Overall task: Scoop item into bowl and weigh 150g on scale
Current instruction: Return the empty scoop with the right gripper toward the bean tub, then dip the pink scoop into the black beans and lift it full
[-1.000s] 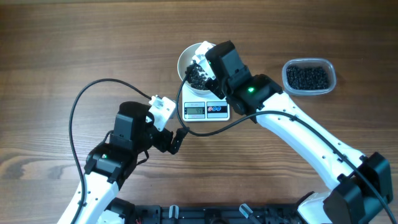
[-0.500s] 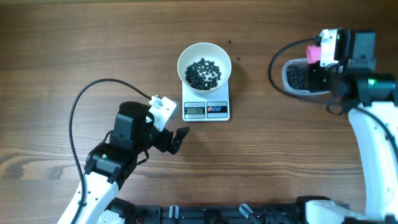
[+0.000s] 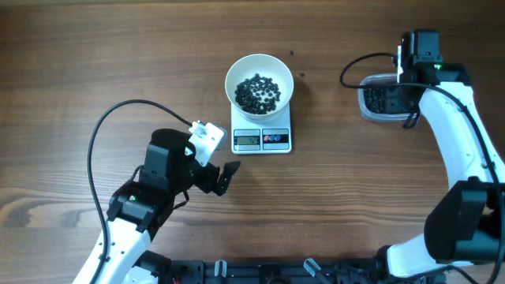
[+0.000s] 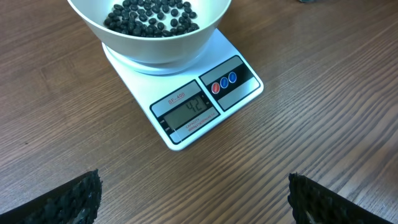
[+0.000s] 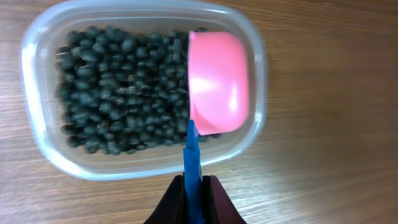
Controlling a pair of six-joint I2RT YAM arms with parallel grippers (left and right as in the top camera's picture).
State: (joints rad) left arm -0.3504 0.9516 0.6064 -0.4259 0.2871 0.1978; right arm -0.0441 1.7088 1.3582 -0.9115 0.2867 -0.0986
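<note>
The white bowl stands on the white scale and holds a layer of black beads. In the left wrist view the bowl sits above the scale's display. My left gripper is held open above the table in front of the scale, nothing between its fingers. My right gripper is shut on the blue handle of a pink scoop. The scoop head lies over the right end of the clear tub of beads.
The clear tub sits at the far right of the wooden table, partly hidden under my right arm. A black cable loops across the table left of the scale.
My right arm has swung from above the bowl to the tub at the right, taking the scoop with it. The bowl's beads are now uncovered. The left arm has not moved.
</note>
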